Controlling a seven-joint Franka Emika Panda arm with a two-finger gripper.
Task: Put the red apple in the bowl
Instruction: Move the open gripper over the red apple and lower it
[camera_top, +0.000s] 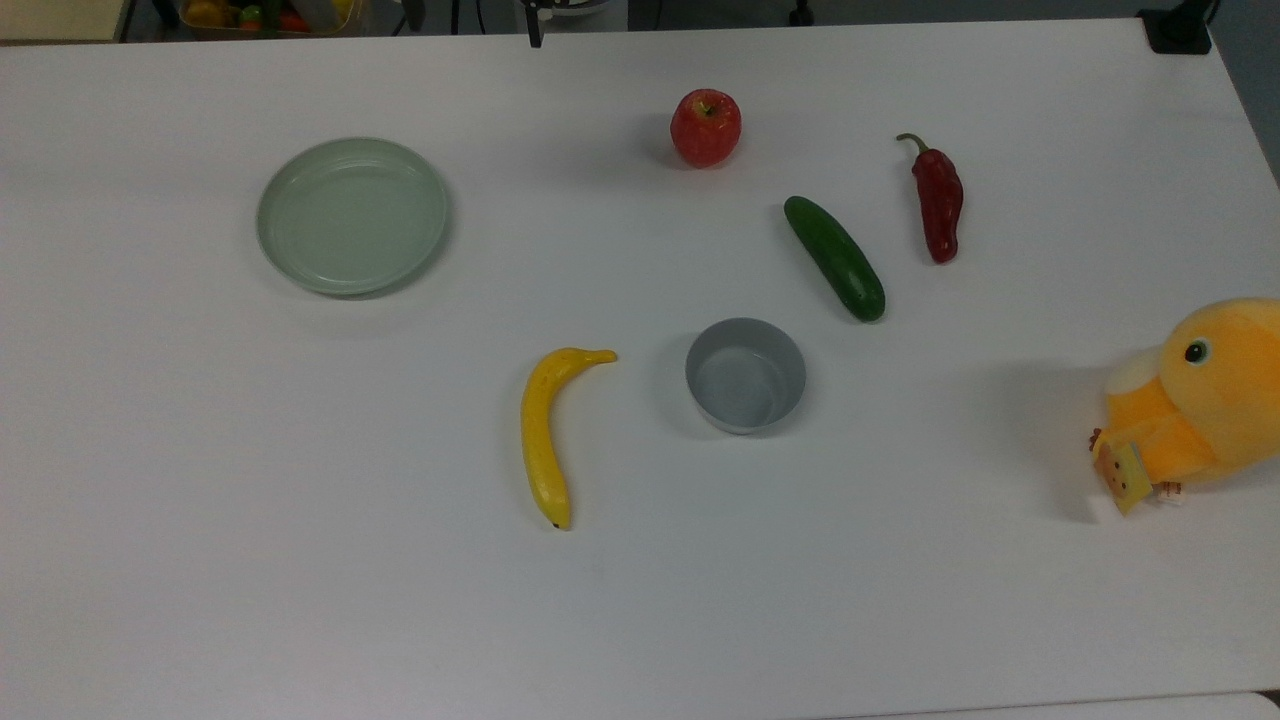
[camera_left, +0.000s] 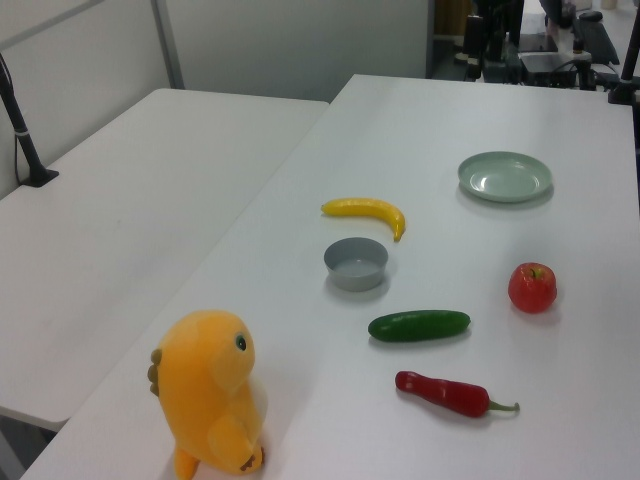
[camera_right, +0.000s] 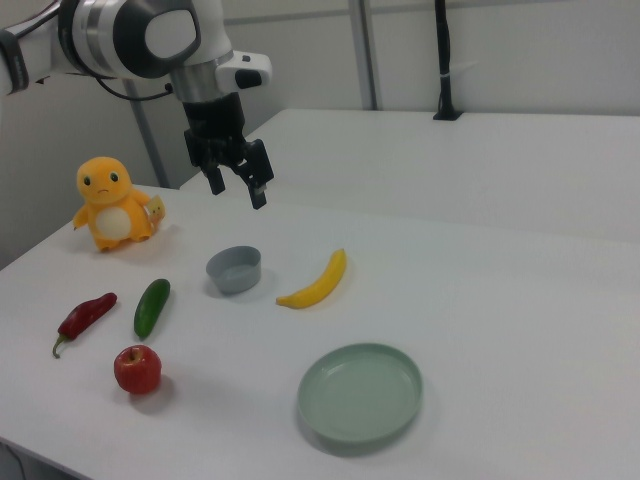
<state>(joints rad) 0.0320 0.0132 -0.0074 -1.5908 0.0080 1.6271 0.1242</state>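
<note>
Sitting: the red apple (camera_top: 706, 127) rests by itself on the white table (camera_top: 200, 500), near the table's far edge in the top view, stem up.
Apple feel: it looks round, hard and smooth, so it may slip or roll. It is likely light enough to lift with ease.
Where to hold: grab it across its fat middle, one finger on each side, coming down from above past the stem.
Bowl: the grey bowl (camera_top: 745, 375) is empty and stands near the middle of the table, well apart from the apple. It looks clearly wider than the apple, but the drop must be straight.
Gripper: the gripper (camera_right: 238, 184) hangs high in the air over the table, above the bowl's side in the right view. Its two fingers are apart and hold nothing.
Cucumber: the green cucumber (camera_top: 834, 257) lies between the apple and the bowl, a bit to the top view's right. It is near the path, so lift the apple high.
Chili: the dark red chili (camera_top: 938, 202) lies past the cucumber, nearer the table's side edge.
Banana: the yellow banana (camera_top: 548, 432) lies just beside the bowl on its other side.
Plate: the pale green plate (camera_top: 352, 215) is well apart and empty.
Toy: the orange stuffed toy (camera_top: 1200, 400) stands at the table's side edge, out of the way.
</note>
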